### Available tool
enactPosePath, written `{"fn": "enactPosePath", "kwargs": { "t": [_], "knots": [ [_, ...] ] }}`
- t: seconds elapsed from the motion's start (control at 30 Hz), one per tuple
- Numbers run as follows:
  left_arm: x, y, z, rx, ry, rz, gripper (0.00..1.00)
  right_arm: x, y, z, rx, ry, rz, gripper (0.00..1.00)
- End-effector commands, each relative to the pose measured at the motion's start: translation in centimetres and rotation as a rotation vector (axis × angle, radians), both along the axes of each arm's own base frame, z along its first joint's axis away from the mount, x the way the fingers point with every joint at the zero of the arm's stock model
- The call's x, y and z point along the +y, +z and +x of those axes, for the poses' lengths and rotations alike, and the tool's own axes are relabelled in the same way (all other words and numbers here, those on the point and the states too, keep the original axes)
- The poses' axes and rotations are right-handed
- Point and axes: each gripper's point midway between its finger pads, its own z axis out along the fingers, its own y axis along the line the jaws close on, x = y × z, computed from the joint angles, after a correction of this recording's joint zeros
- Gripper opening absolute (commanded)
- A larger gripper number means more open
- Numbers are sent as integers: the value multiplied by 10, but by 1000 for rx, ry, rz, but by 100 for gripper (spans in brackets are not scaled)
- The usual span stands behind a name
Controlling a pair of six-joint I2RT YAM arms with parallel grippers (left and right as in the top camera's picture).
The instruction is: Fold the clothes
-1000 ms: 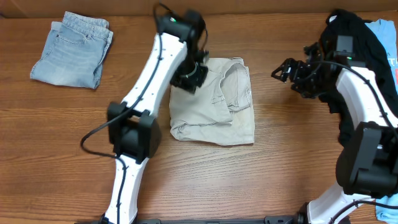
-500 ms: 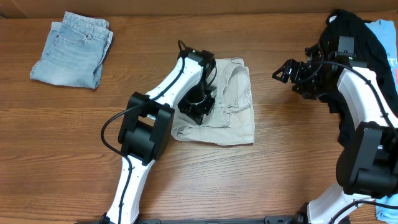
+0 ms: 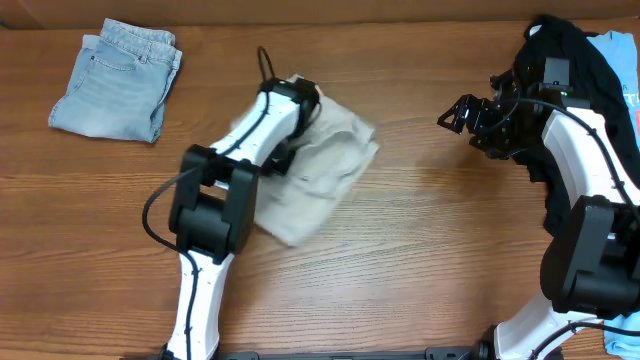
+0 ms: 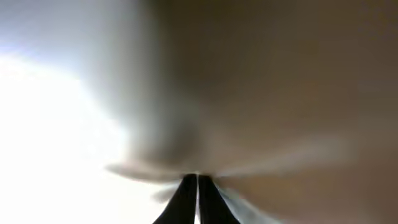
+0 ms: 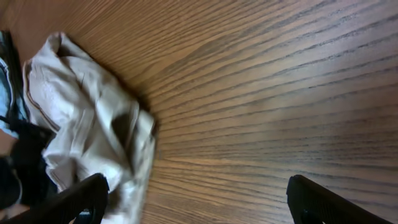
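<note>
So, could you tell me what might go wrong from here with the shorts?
The left gripper is closed and pushes the shorts along, and they lie skewed and bunched, so the fold may come undone. The right gripper hangs open well apart from them, so nothing steadies the far edge. The left wrist view is all blur, little help for placing.

No text can be read in any view. The light-blue garment [image 3: 620, 50] at the right edge of the overhead frame bears a scrap of print [image 3: 633, 99], cut off and too small to make out. The clothes [image 3: 340, 150] show no legible label.
</note>
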Motion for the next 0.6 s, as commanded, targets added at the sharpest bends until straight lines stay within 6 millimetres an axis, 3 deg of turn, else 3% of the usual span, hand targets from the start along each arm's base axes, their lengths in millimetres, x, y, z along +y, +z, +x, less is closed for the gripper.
{"fn": "enactPosePath", "kwargs": {
  "t": [0.0,0.1,0.17,0.27,0.3,0.4,0.47,0.57],
  "knots": [
    [84,34,39,-172,-37,477,8,-1,18,6,-58,6,-11,96],
    [80,48,55,-215,-35,451,4,-1,18,7,-61,6,-12,96],
    [64,59,61,-228,-27,368,4,-2,19,8,-64,5,-12,98],
    [21,85,67,-231,-33,150,4,-1,19,7,-63,5,-12,98],
    [5,93,67,-207,-73,60,9,-1,18,7,-61,6,-12,98],
    [-45,122,64,-166,-208,-205,50,-1,18,5,-55,9,-13,99],
    [-75,139,60,-156,-296,-362,72,-2,17,5,-53,8,-15,99],
    [-94,147,54,-125,-384,-471,100,-2,17,5,-52,8,-15,100]
  ]
}}
